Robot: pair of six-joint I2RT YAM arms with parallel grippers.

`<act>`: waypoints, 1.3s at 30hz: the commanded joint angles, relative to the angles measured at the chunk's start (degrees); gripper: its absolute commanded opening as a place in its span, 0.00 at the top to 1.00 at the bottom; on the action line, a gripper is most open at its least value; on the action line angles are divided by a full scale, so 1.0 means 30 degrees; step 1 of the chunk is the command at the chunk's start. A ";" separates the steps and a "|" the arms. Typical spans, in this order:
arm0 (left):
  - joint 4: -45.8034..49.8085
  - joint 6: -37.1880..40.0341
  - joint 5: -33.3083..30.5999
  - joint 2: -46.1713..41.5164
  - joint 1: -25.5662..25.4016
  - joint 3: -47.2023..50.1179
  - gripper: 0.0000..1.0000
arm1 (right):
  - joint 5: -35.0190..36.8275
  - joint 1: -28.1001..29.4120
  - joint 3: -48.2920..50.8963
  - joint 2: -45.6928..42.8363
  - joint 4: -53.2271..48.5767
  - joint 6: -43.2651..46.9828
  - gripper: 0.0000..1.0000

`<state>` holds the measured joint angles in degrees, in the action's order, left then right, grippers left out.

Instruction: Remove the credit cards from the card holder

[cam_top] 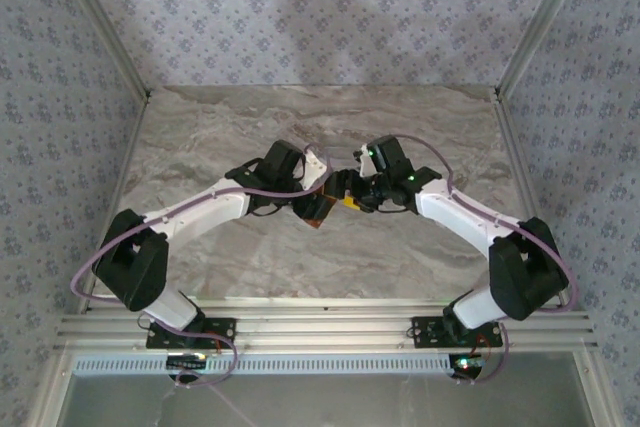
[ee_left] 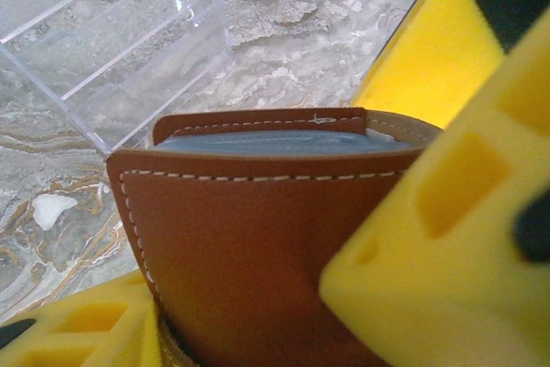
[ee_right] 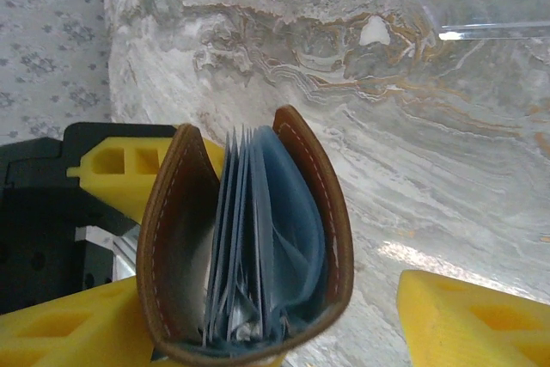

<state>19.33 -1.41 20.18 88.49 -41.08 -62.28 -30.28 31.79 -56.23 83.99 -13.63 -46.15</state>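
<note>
The card holder (ee_left: 241, 238) is pinched between the yellow fingers (ee_left: 77, 333) of the left gripper (ee_left: 241, 298) at the lower centre of the left wrist view. In the right wrist view it is seen between the spread fingers (ee_right: 464, 315) of the right gripper (ee_right: 271, 315), nearer the lower-left one

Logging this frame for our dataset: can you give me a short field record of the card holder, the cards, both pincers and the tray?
card holder: tan leather, held upright, flaps slightly spread, grey lining showing
left pincer: shut on card holder
right pincer: open, a finger on either side of card holder
credit cards: none pulled out; cannot tell them from the lining
tray: clear plastic, on marble table, apart from card holder
</note>
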 commanded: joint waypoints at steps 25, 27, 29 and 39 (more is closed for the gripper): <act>-0.1376 0.0178 -0.0117 -0.2661 -0.0515 0.0194 0.25 | 0.0807 0.0068 0.1147 -0.1099 0.1497 -0.1139 0.83; -0.1289 0.0139 -0.0437 -0.2960 -0.0500 0.0276 0.24 | 0.0762 -0.0037 0.1076 -0.1189 0.1296 -0.0511 0.85; -0.1262 -0.0067 -0.0907 -0.3307 -0.0489 0.0312 0.23 | 0.0335 -0.0205 0.0992 -0.1374 0.1200 0.0423 0.87; -0.0982 -0.1043 -0.0936 -0.4899 -0.0110 0.0616 0.24 | -0.1488 -0.0962 0.0767 -0.2762 0.0308 0.5312 0.95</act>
<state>16.45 -3.31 16.88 75.07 -41.65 -60.66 -31.79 29.34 -52.82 79.09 -11.49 -36.53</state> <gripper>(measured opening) 0.762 0.202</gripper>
